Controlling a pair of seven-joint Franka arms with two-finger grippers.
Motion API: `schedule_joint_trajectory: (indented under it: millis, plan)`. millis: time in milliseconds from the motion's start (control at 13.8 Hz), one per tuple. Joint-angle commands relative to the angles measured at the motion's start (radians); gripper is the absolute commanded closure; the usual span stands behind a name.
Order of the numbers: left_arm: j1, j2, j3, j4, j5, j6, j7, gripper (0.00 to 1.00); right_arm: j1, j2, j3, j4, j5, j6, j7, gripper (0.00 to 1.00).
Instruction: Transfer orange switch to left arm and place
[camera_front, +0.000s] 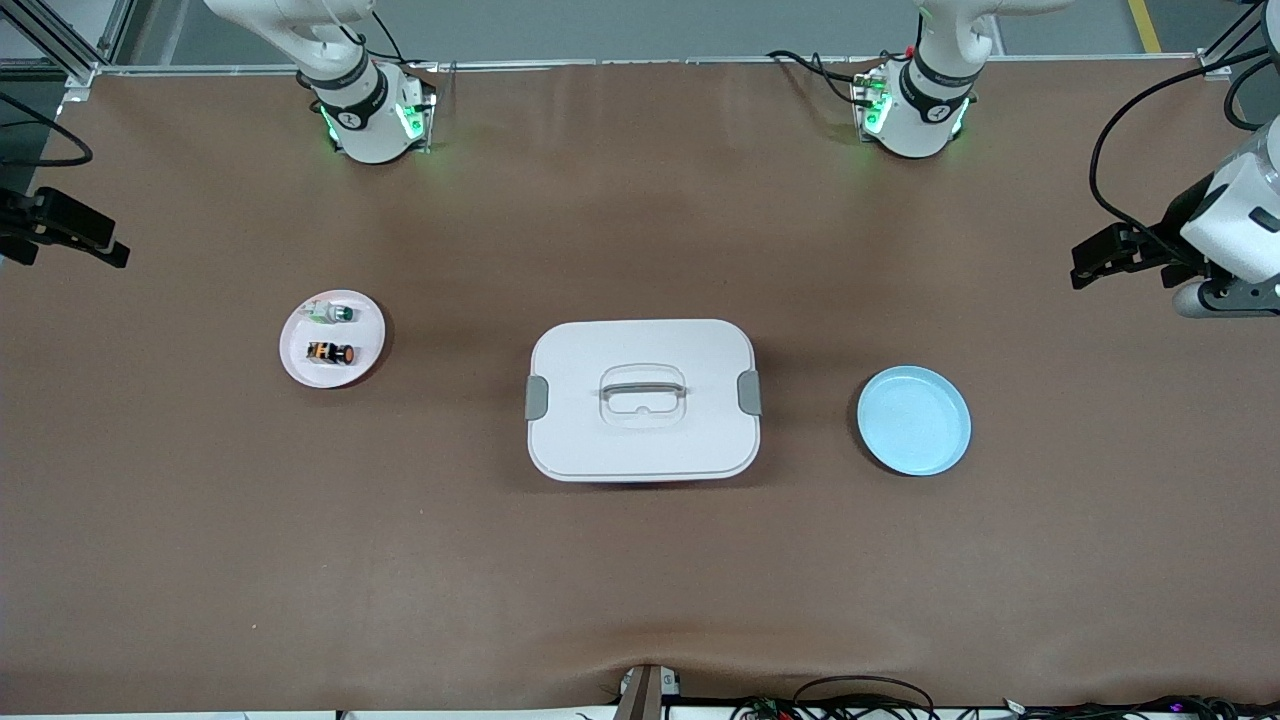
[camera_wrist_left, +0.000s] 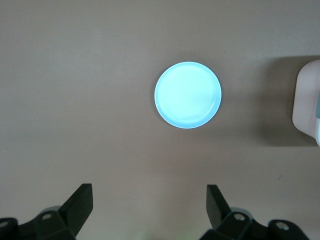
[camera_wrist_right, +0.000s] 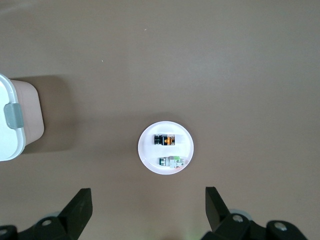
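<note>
The orange switch (camera_front: 331, 353) lies on its side on a pink plate (camera_front: 295, 365) toward the right arm's end of the table; it also shows in the right wrist view (camera_wrist_right: 166, 140). The white box (camera_front: 642, 440) stands closed in the middle of the table. My right gripper (camera_front: 112, 250) hangs high over the right arm's end, open and empty (camera_wrist_right: 148, 196). My left gripper (camera_front: 1082, 266) hangs high over the left arm's end, open and empty (camera_wrist_left: 149, 192). Both are well apart from the box.
A whitish switch with a green cap (camera_front: 333, 313) lies on the pink plate, farther from the front camera than the orange one. A bare blue plate (camera_front: 914, 420) sits toward the left arm's end, beside the box. Cables lie along the table's front edge.
</note>
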Motion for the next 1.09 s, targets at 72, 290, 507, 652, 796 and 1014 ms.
schedule_joint_trajectory:
  millis: [72,290,507,652,796,1014]
  plan:
    - [0.0,0.013,-0.003,0.031,0.0,-0.022,0.017,0.0,0.009,-0.012,-0.002,0.002,0.012,-0.006,0.016,0.0]
    - [-0.006,0.015,-0.003,0.031,0.0,-0.021,0.014,0.0,0.012,-0.012,-0.002,0.002,0.012,-0.006,0.016,0.0]
    - [-0.014,0.03,-0.006,0.031,0.0,-0.018,0.014,0.0,0.012,-0.012,-0.002,0.002,0.012,-0.008,0.016,0.0]
    - [-0.022,0.032,-0.005,0.031,-0.016,-0.016,0.014,0.0,0.012,-0.012,-0.002,0.002,0.01,-0.005,0.016,0.0]
    - [-0.017,0.035,-0.005,0.031,-0.027,-0.016,0.014,0.0,0.012,-0.012,-0.002,0.002,0.01,-0.005,0.016,0.0]
    - [-0.006,0.036,-0.005,0.031,-0.027,-0.016,0.017,0.0,0.013,-0.012,-0.002,0.002,0.01,-0.005,0.016,0.0]
